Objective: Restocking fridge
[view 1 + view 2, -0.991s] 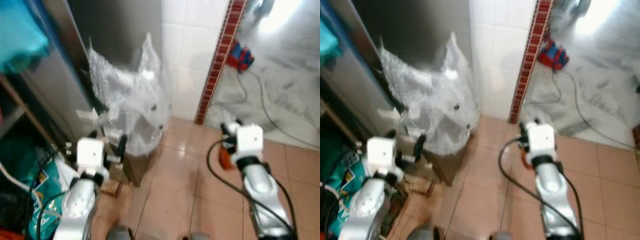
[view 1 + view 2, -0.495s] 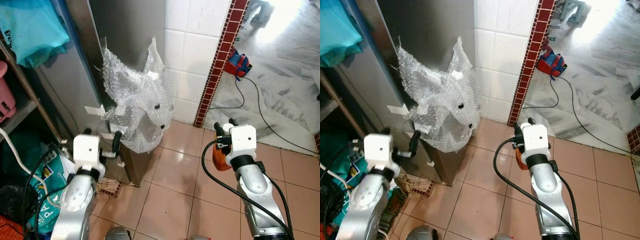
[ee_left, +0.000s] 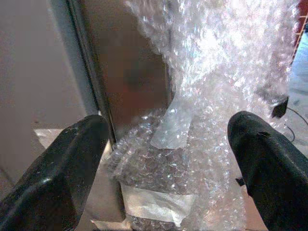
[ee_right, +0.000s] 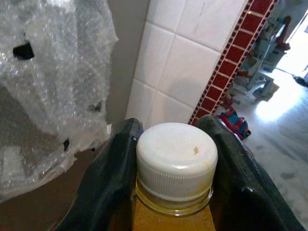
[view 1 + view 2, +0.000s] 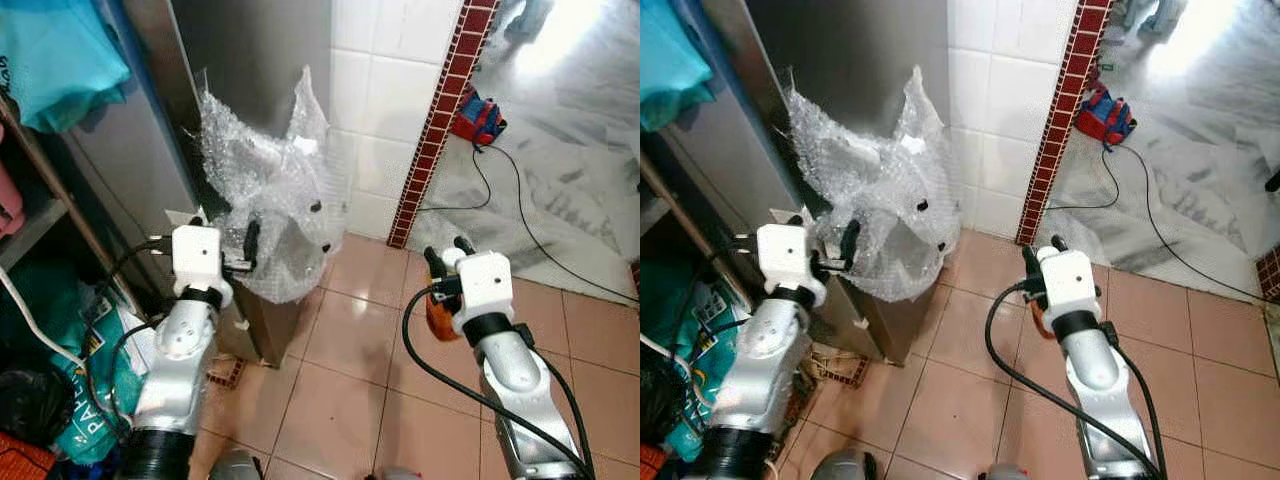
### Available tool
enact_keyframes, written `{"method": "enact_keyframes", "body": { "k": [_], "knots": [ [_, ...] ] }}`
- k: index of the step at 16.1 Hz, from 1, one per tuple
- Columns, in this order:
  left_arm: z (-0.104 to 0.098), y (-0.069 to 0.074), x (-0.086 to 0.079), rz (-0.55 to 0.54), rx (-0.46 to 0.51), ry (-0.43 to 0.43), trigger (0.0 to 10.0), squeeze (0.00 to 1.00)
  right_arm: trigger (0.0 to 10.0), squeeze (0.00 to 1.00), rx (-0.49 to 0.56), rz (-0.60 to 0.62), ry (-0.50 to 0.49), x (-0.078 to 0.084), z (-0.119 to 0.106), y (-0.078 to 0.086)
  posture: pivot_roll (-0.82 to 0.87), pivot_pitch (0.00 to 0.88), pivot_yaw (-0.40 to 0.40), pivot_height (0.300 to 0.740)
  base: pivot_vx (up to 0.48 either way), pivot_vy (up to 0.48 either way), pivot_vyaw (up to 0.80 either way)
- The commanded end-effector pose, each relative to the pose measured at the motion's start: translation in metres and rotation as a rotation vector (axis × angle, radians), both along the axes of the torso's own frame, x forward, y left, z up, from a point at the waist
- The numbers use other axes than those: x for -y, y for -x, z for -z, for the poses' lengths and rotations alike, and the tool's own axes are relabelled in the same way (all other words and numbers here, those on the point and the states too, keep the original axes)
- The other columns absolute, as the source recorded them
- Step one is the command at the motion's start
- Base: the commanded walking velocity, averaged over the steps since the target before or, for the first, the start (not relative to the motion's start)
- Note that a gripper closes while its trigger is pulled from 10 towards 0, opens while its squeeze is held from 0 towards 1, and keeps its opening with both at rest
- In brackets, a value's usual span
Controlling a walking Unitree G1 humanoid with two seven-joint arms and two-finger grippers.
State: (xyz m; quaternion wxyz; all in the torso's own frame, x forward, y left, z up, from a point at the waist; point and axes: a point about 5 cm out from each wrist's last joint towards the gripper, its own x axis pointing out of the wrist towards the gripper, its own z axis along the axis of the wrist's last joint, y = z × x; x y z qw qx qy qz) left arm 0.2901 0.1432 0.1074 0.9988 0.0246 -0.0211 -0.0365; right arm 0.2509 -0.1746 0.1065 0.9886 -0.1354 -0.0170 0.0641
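Observation:
My right gripper (image 5: 447, 255) is shut on an orange bottle (image 5: 437, 315) with a white screw cap (image 4: 175, 159), held upright above the tiled floor. The cap sits between the two black fingers (image 4: 118, 163). My left gripper (image 3: 166, 139) is open, raised in front of the crumpled bubble wrap (image 5: 270, 190) taped to the low corner of the steel fridge (image 5: 250, 60). Its fingers straddle a taped fold of the wrap and the fridge's edge without touching them.
A shelf with a teal bag (image 5: 50, 50) stands on the left, with a green bag (image 5: 90, 400) and cables below it. A red brick strip (image 5: 445, 110) ends the white tiled wall. Beyond it, a red-blue bag (image 5: 478, 115) and a black cable (image 5: 520, 220) lie on marble floor.
The blurred view has steadied. My left gripper has risen and moved closer to the bubble wrap. The right gripper holds the bottle in about the same place.

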Motion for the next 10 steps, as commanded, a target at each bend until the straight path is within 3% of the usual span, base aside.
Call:
{"method": "enact_keyframes", "body": {
  "k": [1, 4, 10],
  "knots": [
    [-0.001, -0.005, -0.001, -0.027, 0.016, -0.01, 10.0, 0.0, 10.0, 0.0, 0.04, -0.021, 0.006, -0.003, -0.01, 0.0, -0.09, 0.095, -0.003, 0.74, 0.0, 0.0, 0.0],
    [-0.005, -0.017, 0.0, -0.062, 0.04, 0.006, 10.0, 0.0, 10.0, 0.0, 0.033, -0.078, 0.028, -0.011, -0.009, 0.001, -0.1, 0.098, -0.02, 0.74, 0.0, 0.0, 0.0],
    [-0.004, -0.032, 0.007, -0.099, 0.054, 0.028, 10.0, 0.0, 10.0, 0.0, 0.036, -0.089, 0.042, -0.007, -0.013, 0.0, -0.13, 0.094, -0.029, 0.74, 0.0, 0.0, 0.0]
  ]
}}
